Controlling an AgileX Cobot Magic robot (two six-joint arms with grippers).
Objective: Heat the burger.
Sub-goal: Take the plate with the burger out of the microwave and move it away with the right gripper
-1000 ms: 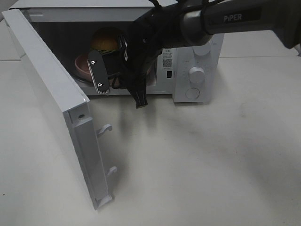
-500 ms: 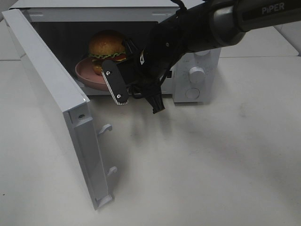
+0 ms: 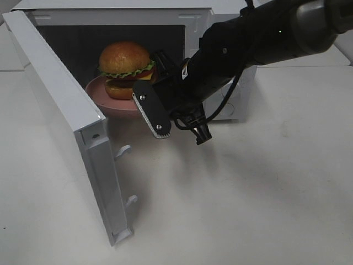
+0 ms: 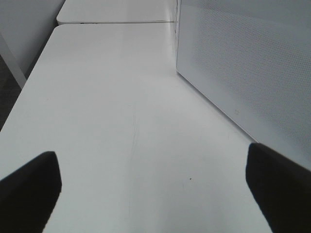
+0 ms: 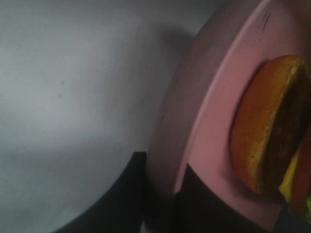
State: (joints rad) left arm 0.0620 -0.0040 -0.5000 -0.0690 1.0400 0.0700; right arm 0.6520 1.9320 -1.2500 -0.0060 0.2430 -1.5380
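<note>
- Since the whole next move hangs on how the burger (image 3: pixel 124 69) sits relative to the right jaws, here's that bit first: it's stood upright on the pink plate (image 3: pixel 98 89), right at the mouth of the microwave (image 3: pixel 198 22), with the door (image 3: pixel 55 94) swung wide open
- In the right wrist view the plate (image 5: pixel 214 121) rim is seen running between the two dark fingers, so the right jaws are judged to be nearly closed and pinched on that rim, not on the burger (image 5: pixel 272 126) itself
- From those jaws the burger is found further in across the plate, toward the back of the cavity; its stack axis is vertical, so any tilt of the plate could tip it
- The near edge of the plate looks to be poking out past the cavity's front lip, though how far can't be told for sure
- The left jaws are spread wide with nothing between them, hung well above the surface (image 4: pixel 121 121) just beside a perforated white panel (image 4: pixel 243 63), probably the door's outer face
- So the plate is best handled by the right arm, and the door is probably nearer the left one
- Likely needed: plate drawn fully out and let go, then door shut
</note>
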